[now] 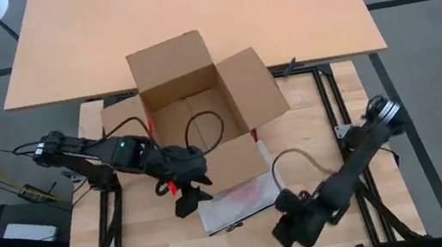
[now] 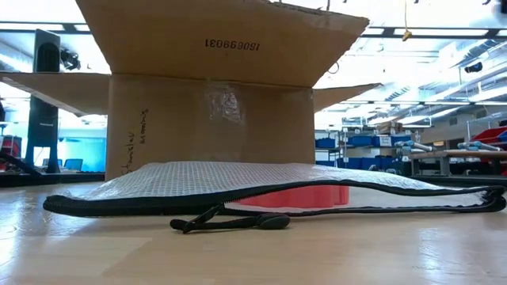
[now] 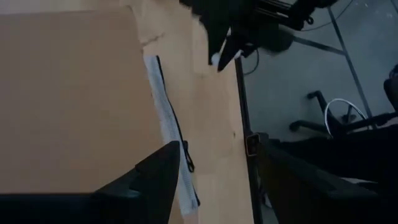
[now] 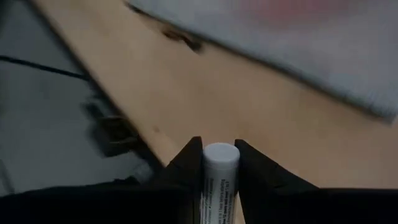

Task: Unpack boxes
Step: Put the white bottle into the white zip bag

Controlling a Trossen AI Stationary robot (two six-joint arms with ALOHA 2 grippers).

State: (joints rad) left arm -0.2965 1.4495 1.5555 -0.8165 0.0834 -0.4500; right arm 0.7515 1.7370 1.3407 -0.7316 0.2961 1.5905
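The brown cardboard carton (image 1: 200, 100) was seen standing open at the middle of the table (image 1: 345, 201), all four flaps spread outward. A clear mesh zip bag (image 1: 236, 201) with a red item inside was laid flat just in front of it, partly under the near flap. The left gripper (image 1: 186, 196) was positioned beside the bag's edge, jaws spread and empty. Nearby, the right gripper (image 4: 219, 163) was closed on a small white tube (image 4: 219, 177).

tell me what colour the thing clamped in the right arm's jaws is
White, with small dark print: a small tube, clearest in the right wrist view.
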